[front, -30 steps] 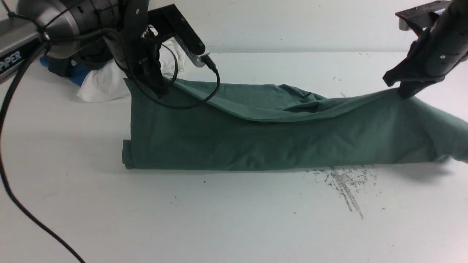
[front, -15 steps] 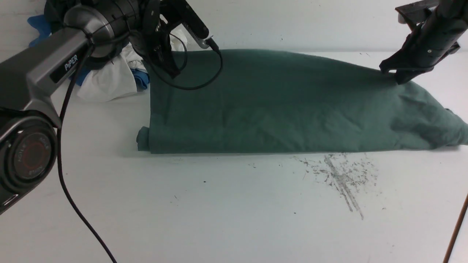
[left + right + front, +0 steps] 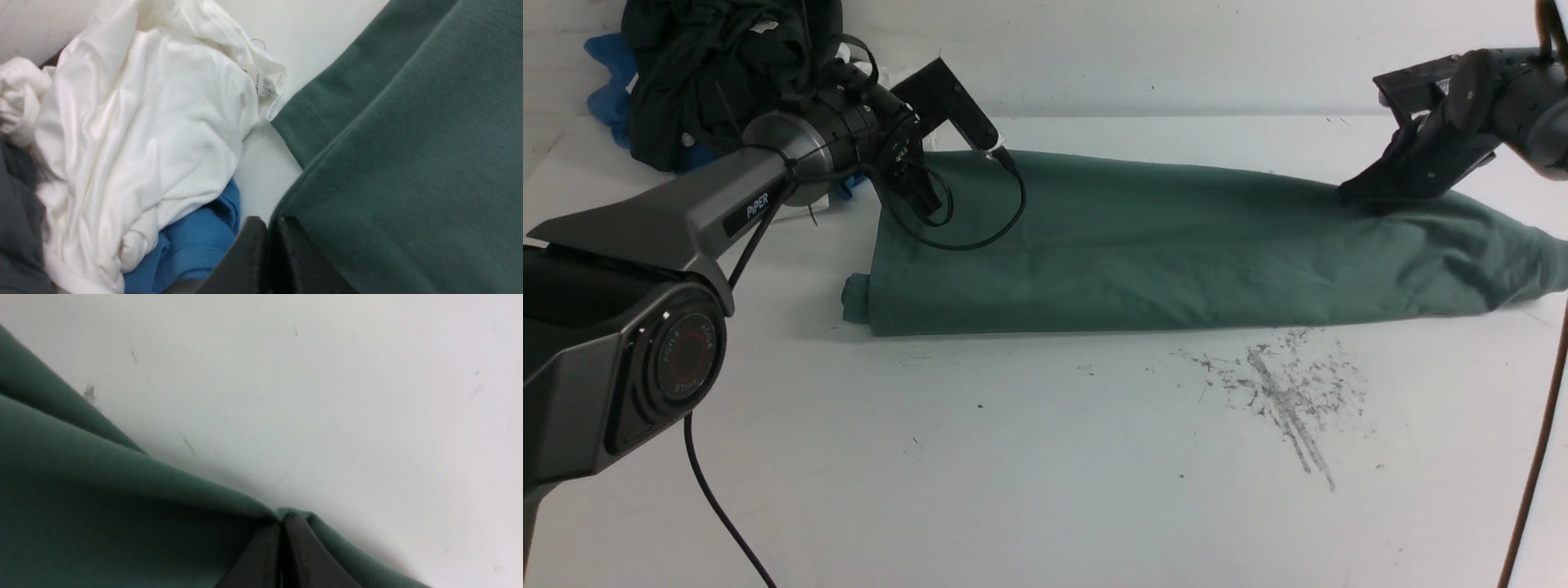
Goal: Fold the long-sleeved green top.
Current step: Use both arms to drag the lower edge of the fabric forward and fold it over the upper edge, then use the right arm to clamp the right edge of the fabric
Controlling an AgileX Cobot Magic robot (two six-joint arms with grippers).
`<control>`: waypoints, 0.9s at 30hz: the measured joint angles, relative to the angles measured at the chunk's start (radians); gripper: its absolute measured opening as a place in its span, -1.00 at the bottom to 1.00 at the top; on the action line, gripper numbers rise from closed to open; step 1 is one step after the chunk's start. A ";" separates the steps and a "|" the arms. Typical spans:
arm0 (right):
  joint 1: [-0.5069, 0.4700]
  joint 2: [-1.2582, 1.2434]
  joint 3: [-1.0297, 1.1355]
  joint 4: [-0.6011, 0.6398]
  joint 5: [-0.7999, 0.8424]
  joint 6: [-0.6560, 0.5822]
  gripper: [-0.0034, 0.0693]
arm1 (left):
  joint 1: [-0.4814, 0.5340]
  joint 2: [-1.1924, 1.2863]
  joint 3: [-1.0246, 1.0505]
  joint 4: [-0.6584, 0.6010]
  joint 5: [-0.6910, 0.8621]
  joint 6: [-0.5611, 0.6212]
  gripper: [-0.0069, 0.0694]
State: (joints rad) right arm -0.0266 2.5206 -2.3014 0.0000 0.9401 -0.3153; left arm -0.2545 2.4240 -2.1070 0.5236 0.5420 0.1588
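My left gripper (image 3: 269, 223) is pressed together on a thin pinch of the green long-sleeved top (image 3: 1160, 245), at the left corner of its far edge. My right gripper (image 3: 282, 522) is clamped the same way on a small peak of cloth toward the other end. I judge that gripping both ends at once lets that edge settle straight, so the doubled layers line up. The top lies low across the tabletop (image 3: 1045, 490) as a long folded band, with a hemmed under-layer peeking out just past my left pinch. Just beside that corner a crumpled white garment (image 3: 155, 122) lies over a blue garment (image 3: 196, 245), with a black garment (image 3: 711, 73) heaped beyond. Letting go there calls for care not to snag them.
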 joint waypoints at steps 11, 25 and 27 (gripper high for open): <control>-0.008 -0.074 -0.019 -0.015 0.058 0.161 0.01 | -0.021 -0.051 0.000 0.106 0.125 -0.267 -0.01; -0.147 -0.169 0.057 0.109 0.302 0.196 0.67 | -0.098 -0.121 -0.009 -0.259 0.435 -0.159 0.23; -0.158 -0.169 0.084 0.123 0.302 0.187 0.67 | -0.088 -0.078 -0.008 -0.293 0.422 -0.146 0.08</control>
State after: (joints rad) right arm -0.1849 2.3515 -2.2173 0.1227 1.2425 -0.1282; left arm -0.3425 2.3458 -2.1149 0.2307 0.9642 0.0129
